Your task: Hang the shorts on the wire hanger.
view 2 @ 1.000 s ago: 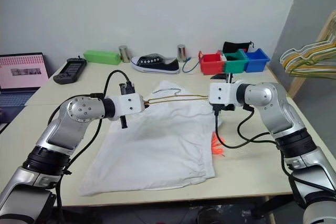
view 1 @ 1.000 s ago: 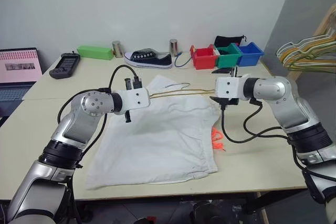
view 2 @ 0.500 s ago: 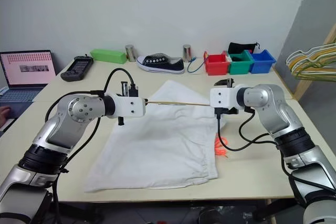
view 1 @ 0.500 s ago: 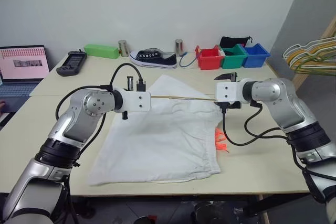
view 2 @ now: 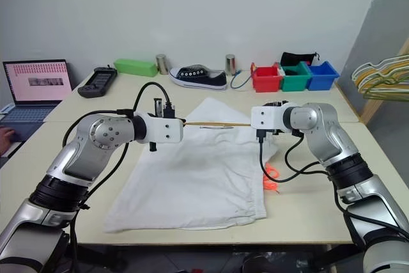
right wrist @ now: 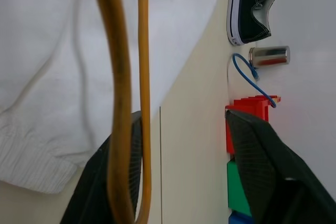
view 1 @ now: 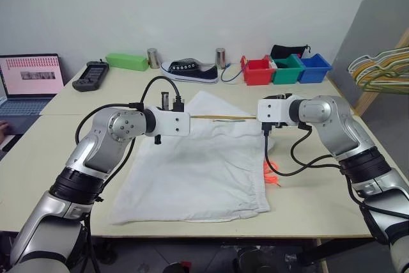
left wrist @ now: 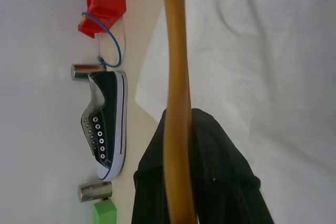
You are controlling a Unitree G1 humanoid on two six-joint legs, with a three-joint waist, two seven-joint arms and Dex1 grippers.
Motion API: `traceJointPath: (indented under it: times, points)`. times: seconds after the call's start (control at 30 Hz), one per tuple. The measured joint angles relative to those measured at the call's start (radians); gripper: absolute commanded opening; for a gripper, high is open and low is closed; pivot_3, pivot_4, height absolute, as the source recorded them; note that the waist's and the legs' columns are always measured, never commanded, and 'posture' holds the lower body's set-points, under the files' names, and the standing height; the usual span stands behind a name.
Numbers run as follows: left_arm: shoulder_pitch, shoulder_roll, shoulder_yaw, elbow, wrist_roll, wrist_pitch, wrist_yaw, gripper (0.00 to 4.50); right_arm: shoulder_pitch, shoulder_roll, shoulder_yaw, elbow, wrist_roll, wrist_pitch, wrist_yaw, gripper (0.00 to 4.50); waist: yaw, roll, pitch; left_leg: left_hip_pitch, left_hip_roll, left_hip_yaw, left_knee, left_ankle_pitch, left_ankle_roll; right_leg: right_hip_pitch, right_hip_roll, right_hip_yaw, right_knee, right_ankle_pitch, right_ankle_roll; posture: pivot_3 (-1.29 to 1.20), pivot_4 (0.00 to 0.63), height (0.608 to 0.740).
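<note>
White shorts (view 1: 204, 171), orange drawstring (view 1: 271, 172), yellow-tan wire hanger (view 1: 220, 117) on a pale beige table (view 1: 319, 196).

Behind them: a black sneaker (view 1: 190, 70) with white sole and laces, red (view 1: 257, 70), green (view 1: 285, 68) and blue bins (view 1: 316, 67), a lime-green box (view 1: 126, 62), and a pink laptop screen (view 1: 29, 76).

the wire hanger (view 2: 217, 124) stretches level between the left gripper (view 2: 181, 122) and the right gripper (view 2: 254, 121), above the shorts (view 2: 198, 171) spread flat on the table (view 2: 307, 202). an orange drawstring (view 2: 272, 175) lies at the shorts' right edge. behind stand a black sneaker (view 2: 198, 77) and coloured bins (view 2: 294, 76).
</note>
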Motion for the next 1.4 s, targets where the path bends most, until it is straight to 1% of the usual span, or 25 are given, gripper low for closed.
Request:
traceJointPath:
  times: [0.03,0.1,0.2,0.23,0.27,0.5,0.57,0.6,0.63,0.73,0.77,0.8,0.87,0.9,1.03,1.1,1.17,1.2,1.27,1.3,1.4]
  points:
    - [0.0,0.0,0.0,0.0,0.0,0.0,0.001,0.0,0.0,0.0,0.0,0.0,0.0,0.0,0.001,1.48,0.0,0.0,0.0,0.0,0.0,0.0,0.0,0.0,0.0,0.0,0.0,0.0,0.0,0.0,0.0,-0.18,0.01,0.74]
    - [0.0,0.0,0.0,0.002,0.0,-0.002,0.004,0.0,0.0,0.0,0.0,0.0,0.0,0.0,0.003,1.13,0.0,0.0,0.0,0.0,0.0,0.0,0.0,0.0,0.0,0.0,0.0,0.0,0.0,0.0,0.0,-0.18,0.01,0.74]
    - [-0.004,0.0,0.0,0.009,0.0,-0.01,0.011,0.0,0.0,-0.001,0.0,0.0,0.0,-0.001,0.005,0.47,0.0,0.0,0.0,0.0,0.0,0.0,0.0,0.0,0.0,0.0,0.0,0.0,0.0,0.0,0.0,-0.18,0.006,0.74]
    - [-0.006,0.0,0.0,0.012,0.0,-0.014,0.015,0.0,0.0,-0.002,0.001,0.0,0.0,-0.002,0.006,0.2,0.0,0.0,0.0,0.0,0.0,0.0,0.0,0.0,0.0,0.0,0.0,0.0,0.0,0.002,-0.003,-0.18,0.005,0.74]
    - [-0.007,0.0,0.0,0.016,0.0,-0.017,0.02,0.0,0.0,-0.002,0.002,0.0,0.0,-0.003,0.006,0.05,0.0,0.0,0.0,0.0,0.0,0.0,0.0,0.0,0.0,0.0,0.0,0.0,0.0,0.002,-0.003,-0.18,0.005,0.74]
    - [-0.018,-0.001,0.0,0.03,0.0,-0.03,0.031,0.0,0.001,-0.005,0.006,0.0,0.0,-0.005,0.007,0.05,-0.001,0.0,0.0,0.0,0.0,0.0,0.0,0.0,0.0,0.0,0.0,0.0,0.0,0.002,-0.003,-0.18,0.004,0.74]
    - [-0.021,-0.001,0.0,0.033,0.0,-0.039,0.031,0.54,0.001,-0.007,0.006,0.0,0.0,-0.005,0.007,0.0,-0.001,0.0,0.0,0.0,0.0,0.0,0.0,0.0,0.0,0.0,0.0,0.0,0.0,0.002,-0.003,-0.17,0.011,0.74]
    - [-0.021,-0.002,0.0,0.034,-0.004,-0.04,0.027,0.63,0.001,-0.007,0.006,0.0,0.001,-0.004,0.008,0.0,-0.001,0.0,0.0,0.0,0.0,0.0,0.0,0.0,0.0,0.0,0.0,0.0,0.0,0.002,-0.003,-0.17,0.011,0.74]
    - [-0.021,-0.006,0.0,0.035,-0.018,-0.038,0.019,0.94,0.001,-0.008,0.006,0.0,0.003,0.0,0.012,0.0,-0.001,0.0,0.0,0.0,0.0,0.0,0.0,0.0,0.0,0.0,0.0,0.0,0.0,0.002,-0.003,-0.17,0.014,0.74]
    - [-0.022,-0.016,0.007,0.034,-0.076,-0.037,0.001,1.65,0.005,-0.008,0.006,0.0,0.006,0.008,0.026,0.0,0.0,0.0,0.0,0.0,0.0,0.0,0.0,0.0,0.0,0.0,0.0,0.0,0.0,0.002,-0.003,-0.17,0.014,0.74]
    - [-0.022,-0.016,0.019,0.034,-0.1,-0.037,-0.005,1.75,0.009,-0.008,0.006,0.0,0.007,0.015,0.029,0.0,0.0,0.0,0.0,0.0,0.0,0.0,0.0,0.0,0.0,0.0,0.0,-0.001,0.0,0.002,-0.003,-0.17,0.014,0.74]
    - [-0.022,-0.016,0.039,0.032,-0.13,-0.036,-0.015,2.04,0.016,-0.008,0.006,0.001,0.01,0.023,0.031,0.0,0.0,0.0,0.0,0.0,0.0,0.0,0.0,0.0,0.0,0.0,0.0,0.0,0.0,0.002,-0.003,-0.17,0.017,0.74]
    - [-0.021,-0.015,0.075,0.024,-0.187,-0.033,-0.039,2.41,0.025,-0.008,0.005,0.009,0.024,0.035,0.039,0.0,0.0,0.0,0.0,0.0,0.0,0.0,0.0,0.0,0.0,0.0,0.0,-0.001,0.0,0.002,-0.003,-0.17,0.021,0.74]
    - [-0.021,-0.014,0.088,0.018,-0.214,-0.025,-0.049,2.71,0.028,-0.008,0.003,0.014,0.038,0.045,0.05,0.0,0.0,0.0,0.0,0.0,0.0,0.0,0.0,0.0,0.0,0.0,0.0,-0.001,0.0,0.002,-0.003,-0.17,0.021,0.74]
    - [-0.006,-0.01,0.157,-0.047,-0.346,0.053,-0.113,3.63,0.051,-0.028,-0.015,0.043,0.096,0.085,0.107,0.0,0.001,0.0,0.0,0.0,0.0,0.0,0.0,0.0,0.0,0.001,0.0,-0.001,0.0,0.002,-0.003,-0.18,0.031,0.74]
    - [0.022,-0.004,0.198,-0.099,-0.427,0.13,-0.137,4.01,0.071,-0.084,-0.023,0.076,0.123,0.086,0.142,0.0,0.002,0.0,0.0,0.0,0.0,0.0,0.0,0.0,0.0,0.001,0.0,0.0,0.0,0.002,-0.003,-0.18,0.034,0.74]
    - [0.061,0.008,0.239,-0.14,-0.485,0.206,-0.149,4.43,0.09,-0.128,-0.051,0.1,0.155,0.131,0.187,0.0,0.002,0.0,0.0,0.0,0.0,0.0,0.0,0.0,0.0,0.001,0.0,-0.001,0.0,0.001,-0.003,-0.18,0.036,0.74]
    - [0.091,0.006,0.267,-0.177,-0.536,0.271,-0.148,4.48,0.102,-0.14,-0.085,0.101,0.207,0.216,0.24,0.0,0.002,0.0,0.0,0.0,0.0,0.0,0.0,0.0,0.0,0.001,0.0,-0.001,0.0,0.001,-0.003,-0.18,0.036,0.74]
    - [0.117,0.0,0.279,-0.216,-0.582,0.326,-0.147,4.48,0.113,-0.153,-0.114,0.099,0.261,0.311,0.299,0.0,0.002,0.0,0.0,0.0,0.001,0.0,0.0,0.0,0.0,0.001,0.0,-0.001,0.0,0.001,-0.003,-0.18,0.04,0.74]
    - [0.153,-0.01,0.292,-0.274,-0.624,0.38,-0.137,4.48,0.138,-0.176,-0.139,0.066,0.337,0.442,0.374,0.0,0.001,0.0,0.0,0.001,0.001,0.0,0.0,0.0,0.0,0.002,0.0,0.0,0.0,0.001,-0.003,-0.18,0.044,0.74]
    - [0.253,-0.016,0.303,-0.373,-0.7,0.483,-0.124,4.48,0.245,-0.271,-0.17,-0.004,0.471,0.68,0.507,0.0,0.007,0.0,0.001,0.001,0.001,0.0,0.0,0.0,0.0,0.003,0.0,-0.001,0.0,-0.001,-0.001,-0.18,0.045,0.74]
